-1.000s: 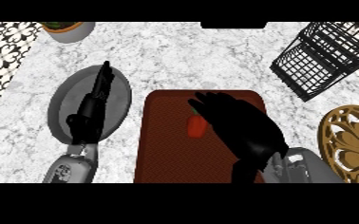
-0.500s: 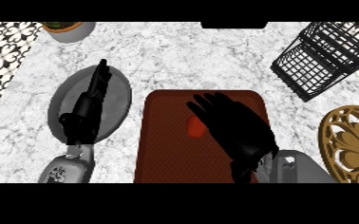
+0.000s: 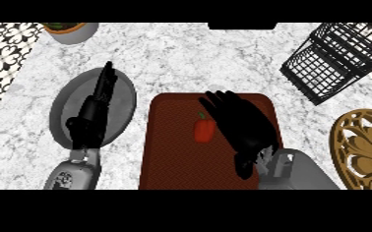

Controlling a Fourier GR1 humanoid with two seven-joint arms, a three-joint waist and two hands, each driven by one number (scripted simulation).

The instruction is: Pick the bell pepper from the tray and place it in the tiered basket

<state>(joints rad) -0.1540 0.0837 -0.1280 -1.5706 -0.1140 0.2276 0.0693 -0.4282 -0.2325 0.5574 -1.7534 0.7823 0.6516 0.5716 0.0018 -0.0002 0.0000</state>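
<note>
Right hand [image 3: 243, 125] open just beside red pepper [image 3: 204, 129] on tray [image 3: 170, 162], left hand [image 3: 93, 113] open over plate [image 3: 123, 86], empty

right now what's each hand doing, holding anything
Left hand: open, fingers straight, over the grey plate, holding nothing.
Right hand: open, beside the red bell pepper on the tray, not holding it.

Red bell pepper [image 3: 204, 130], dark red tray [image 3: 174, 162], black wire basket [image 3: 330, 61]
</note>
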